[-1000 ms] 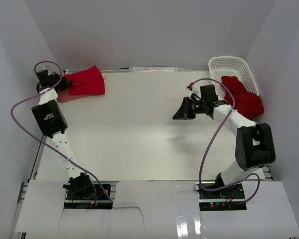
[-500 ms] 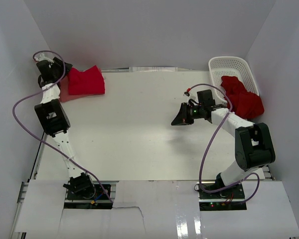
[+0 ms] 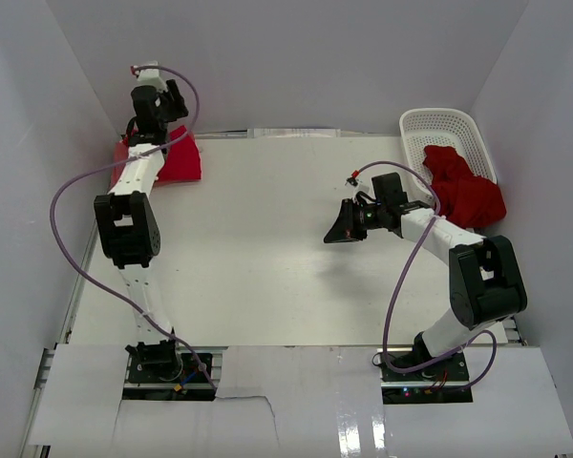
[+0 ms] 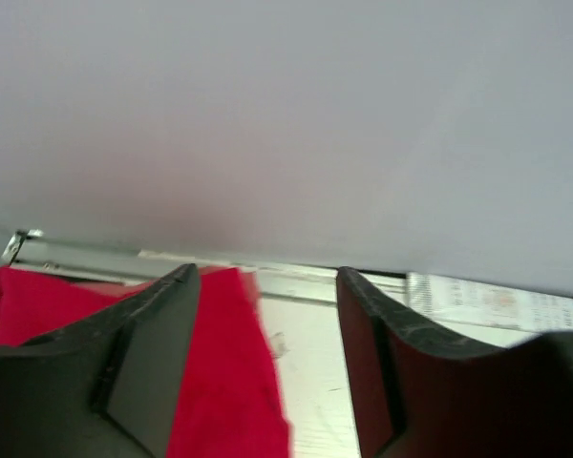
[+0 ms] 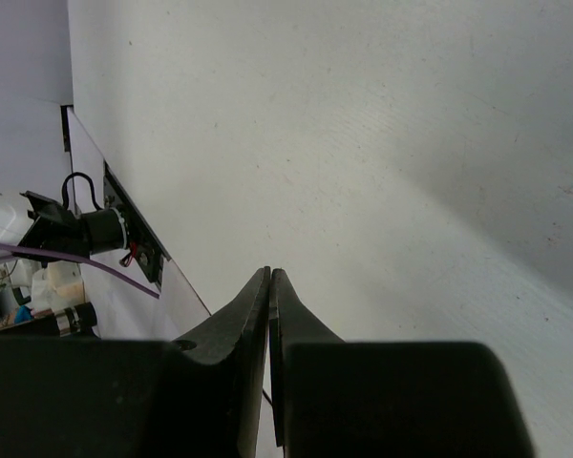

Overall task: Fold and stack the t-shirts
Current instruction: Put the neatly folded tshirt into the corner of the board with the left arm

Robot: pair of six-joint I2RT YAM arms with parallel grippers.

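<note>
T-shirts lie in two places, far left and far right of the worktop (image 3: 267,239).

Far-left corner: folded t-shirt (image 3: 181,162), bright red, lies flat on the worktop against the back edge. The left arm partly covers it in the top view.

Left gripper (image 3: 168,95): raised above that corner, near the back wall. In the wrist view the left gripper (image 4: 265,277) has its jaws spread apart with nothing between them. The folded t-shirt (image 4: 224,382) shows below, in the gap and to the left of it, clear of both fingers.

Centre: bare worktop.

Right gripper (image 3: 342,229): hangs over the right-centre of the worktop, pointing left. In the wrist view the right gripper (image 5: 269,277) has its jaws pressed together and holds nothing. It is well apart from any cloth.

Far-right corner: white lattice basket (image 3: 439,122). Crumpled t-shirts (image 3: 463,186), bright red, lie heaped in its near end and spill over the near rim onto the worktop. How many are in the heap cannot be told.
</note>
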